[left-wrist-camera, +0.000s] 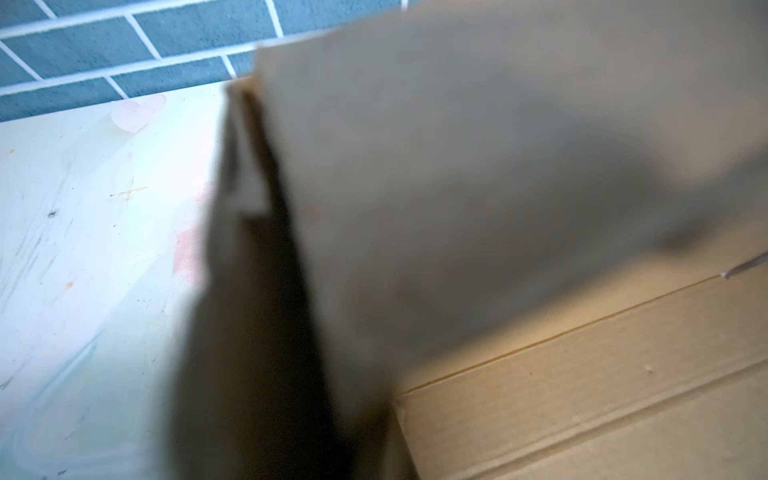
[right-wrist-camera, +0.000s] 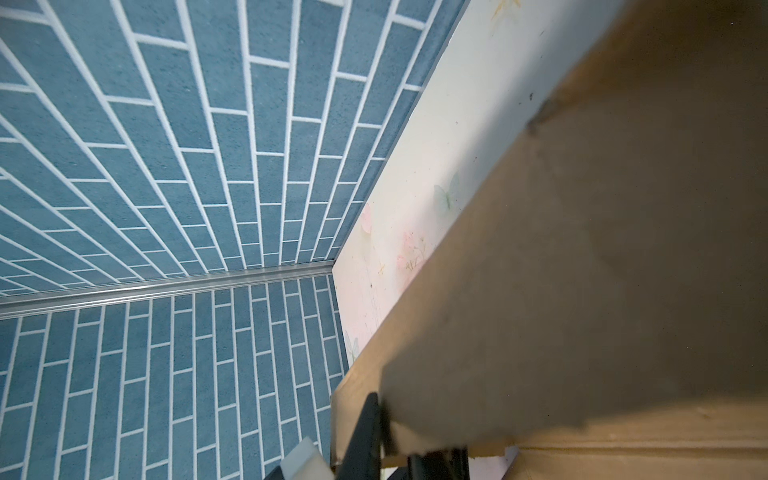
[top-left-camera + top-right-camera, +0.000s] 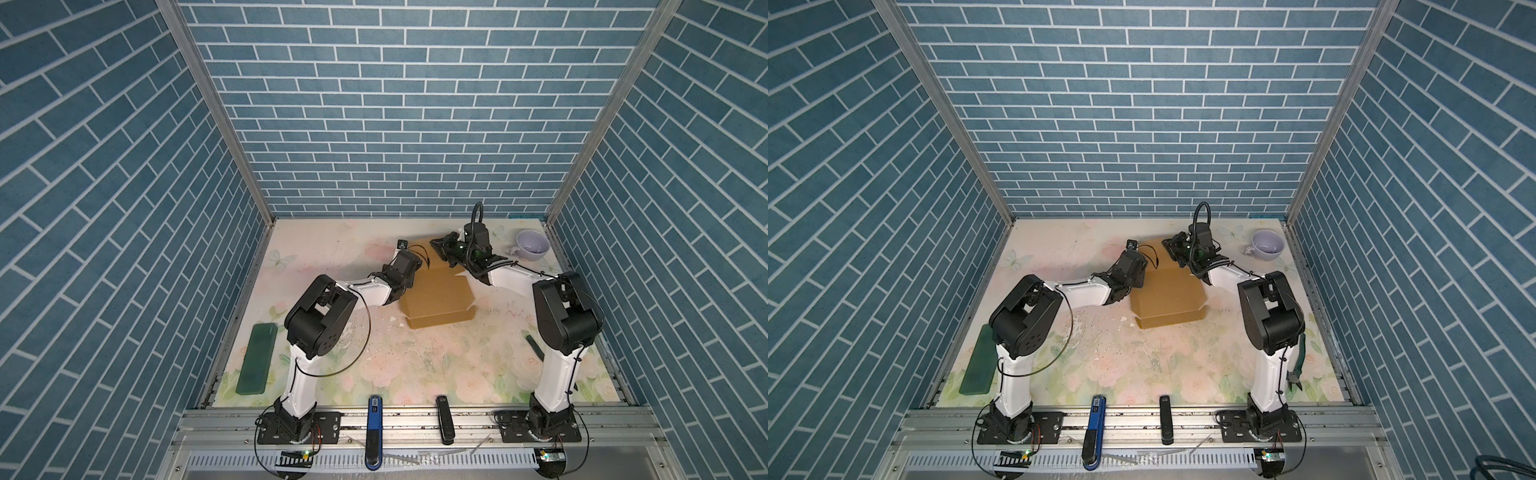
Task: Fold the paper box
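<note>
The paper box is brown cardboard, partly folded, standing in the middle of the table with a raised panel at its back. My left gripper is at the box's left side. In the left wrist view a blurred cardboard flap runs down to where the jaws are; the fingers themselves are hidden, and the grip reads as shut on that flap. My right gripper is at the back right corner, its black fingers shut on the edge of the raised panel.
A lilac cup stands at the back right. A flat green block lies by the left wall. Green-handled pliers lie at the right behind the right arm. A blue tool and a black tool rest on the front rail.
</note>
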Available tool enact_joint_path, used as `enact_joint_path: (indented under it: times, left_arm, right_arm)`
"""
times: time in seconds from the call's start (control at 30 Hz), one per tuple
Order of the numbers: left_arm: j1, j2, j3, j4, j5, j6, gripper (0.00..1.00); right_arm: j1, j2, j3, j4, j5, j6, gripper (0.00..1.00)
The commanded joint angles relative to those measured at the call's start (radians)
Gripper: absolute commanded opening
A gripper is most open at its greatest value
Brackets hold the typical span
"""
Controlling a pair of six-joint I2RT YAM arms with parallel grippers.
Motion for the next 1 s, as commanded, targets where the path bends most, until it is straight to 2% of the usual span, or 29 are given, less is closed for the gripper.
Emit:
enact_joint_path:
  times: [0.0, 0.27, 0.6, 0.97]
  left_arm:
    - [-0.005, 0.026, 0.014, 0.010, 0.031, 0.020, 0.04]
    - [-0.005, 0.011, -0.014, 0.044, 0.035, 0.022, 0.03]
    - [-0.006, -0.051, -0.110, 0.093, 0.037, 0.041, 0.03]
    - [-0.014, -0.084, -0.177, 0.110, 0.019, 0.027, 0.03]
  right_arm:
    - [-0.001, -0.019, -0.015, -0.017, 0.005, 0.014, 0.13]
    - [-0.006, -0.031, -0.025, -0.009, 0.005, 0.015, 0.14]
    - [-0.007, -0.062, -0.032, -0.020, 0.016, 0.011, 0.26]
    - [-0.006, -0.048, -0.021, -0.027, 0.027, 0.016, 0.14]
